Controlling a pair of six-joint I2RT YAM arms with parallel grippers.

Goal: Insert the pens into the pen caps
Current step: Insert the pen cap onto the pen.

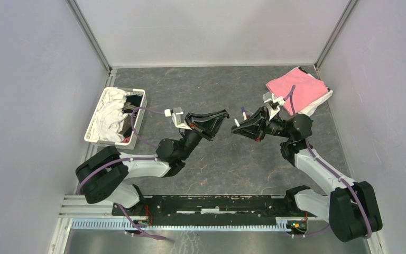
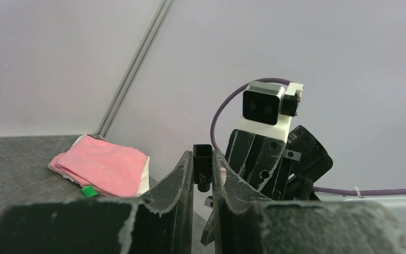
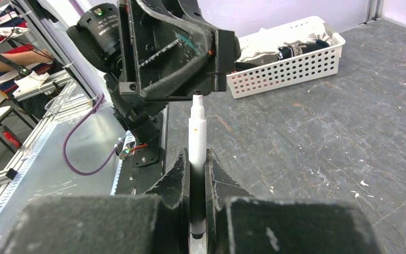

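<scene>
Left gripper (image 2: 202, 156) nearly closed, jaws pinching a small black cap (image 2: 202, 165) between the fingertips; cap sticks up above the tips in the left wrist view; right gripper (image 3: 195, 159) clamped tight on a white pen (image 3: 197, 131), barrel standing up out of the jaws, dark tip on top; both grippers raised over mid table (image 1: 211, 84), facing each other tip to tip, near but apart in the top view; in the right wrist view the pen tip sits just under the left gripper's fingers, contact with the cap cannot be told; pen's dark lower end showing between the right fingers; pink cloth (image 1: 297, 90) folded at the far right corner, a green cap (image 2: 89, 191) lying at its near edge; white basket (image 1: 92, 128) at the left side holding white cloth and dark items, too small to tell what; another white pen with a purple-blue cap beside the right gripper in the top view.
</scene>
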